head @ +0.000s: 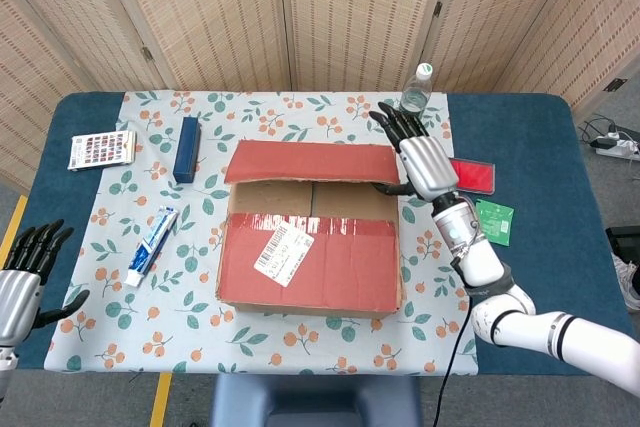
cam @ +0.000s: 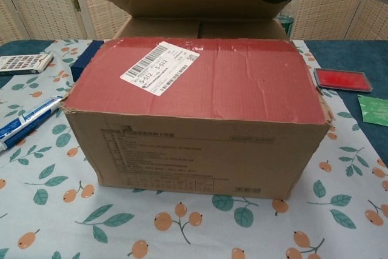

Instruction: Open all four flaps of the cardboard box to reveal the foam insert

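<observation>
The cardboard box (head: 310,232) sits mid-worktop on a leaf-and-berry tablecloth (head: 190,287), its far flap (head: 310,162) raised and tilted up while the near flap (head: 312,265), carrying a white barcode label (head: 283,249), lies flat and closed. The right hand (head: 420,159) pushes up the far flap's right corner — thumb under the edge, fingers (head: 392,125) stretched out beyond the flap; in the chest view only a dark fingertip shows under that flap, the rest cut off by the frame. The left hand (head: 22,285) hangs at the worktop's near left edge, well apart from the box, fingers spread and holding nothing. Beneath the lifted flap two inner flaps (head: 312,199) lie closed, so whatever the box holds is hidden. Around the box: a toothpaste tube (head: 152,244) and a dark blue box (head: 186,148) to the left, a calculator (head: 101,148) further left, a water bottle (head: 414,95) behind the right hand and partly hidden by it, a red flat case (head: 474,176) — only its left edge covered by the hand — and a green packet (head: 493,222) on the right.
</observation>
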